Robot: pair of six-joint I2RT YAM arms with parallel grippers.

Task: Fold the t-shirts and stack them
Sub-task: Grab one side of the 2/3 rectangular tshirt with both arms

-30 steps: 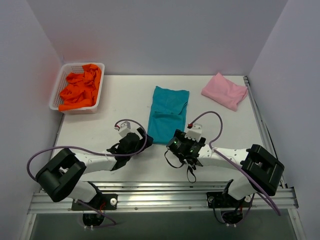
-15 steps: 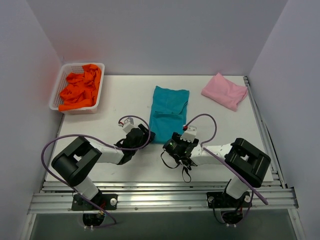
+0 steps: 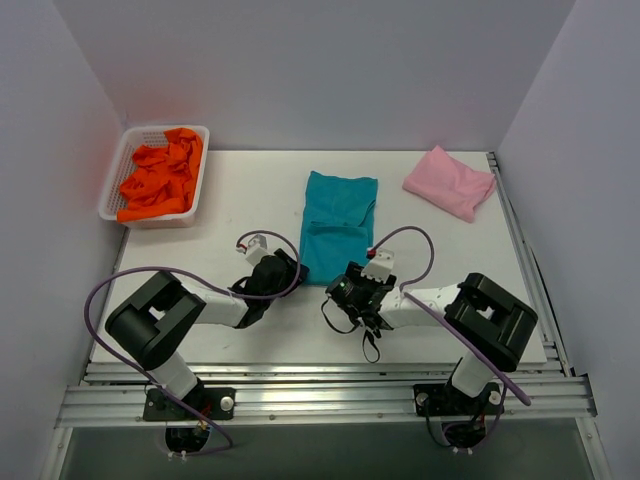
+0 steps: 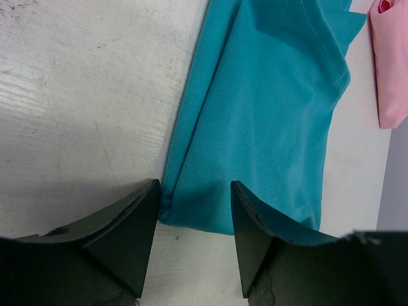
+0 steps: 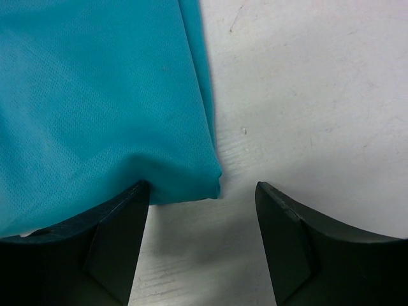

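Teal t-shirt point(image 3: 337, 228) folded narrow at the middle of the surface point(image 3: 450, 260), long axis from near edge to far edge, left gripper point(image 4: 193, 191) and right gripper point(image 5: 203, 188) released, jaws apart around its two near corners, pink t-shirt point(image 3: 450, 182) at far right corner

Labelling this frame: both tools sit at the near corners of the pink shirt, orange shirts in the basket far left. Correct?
No: the left tool and right tool sit at the near corners of the teal shirt; the pink shirt lies apart, far right. The top view shows it. The orange shirts are in the basket far left, as stated.
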